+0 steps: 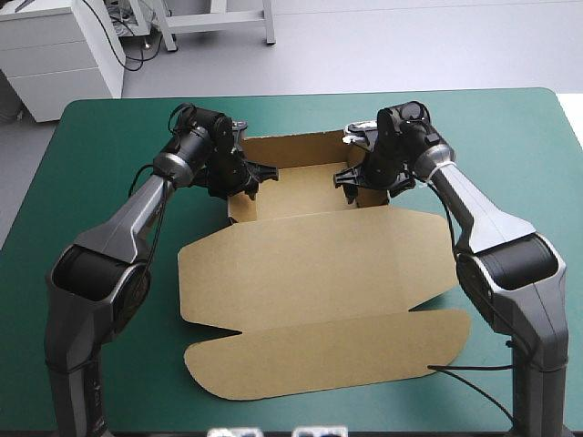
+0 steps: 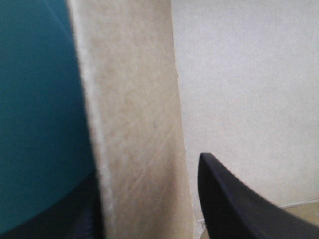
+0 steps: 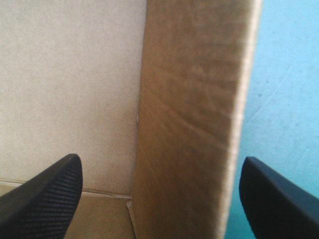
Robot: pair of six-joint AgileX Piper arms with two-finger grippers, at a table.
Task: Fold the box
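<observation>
Wide apart at the right jaws, one black finger (image 3: 45, 194) inside the brown box (image 1: 319, 273) over its floor, the other (image 3: 279, 199) outside over the teal-green cover (image 3: 289, 74), the raised right side wall (image 3: 194, 124) between them. Narrower at the left jaws, yet parted: inner finger (image 2: 244, 209) just beside the left side wall (image 2: 134, 124), outer finger (image 2: 65, 219) low and dark behind it; touching or not, cannot tell. In the high view, both at the tray part in the upper middle of the frame, far wall (image 1: 291, 146) and two side walls upright. Lid panel (image 1: 273, 282) flat on the table (image 1: 510, 127) across the centre, its rounded tuck flap (image 1: 328, 355) lower still in the frame, toward the table's near edge
</observation>
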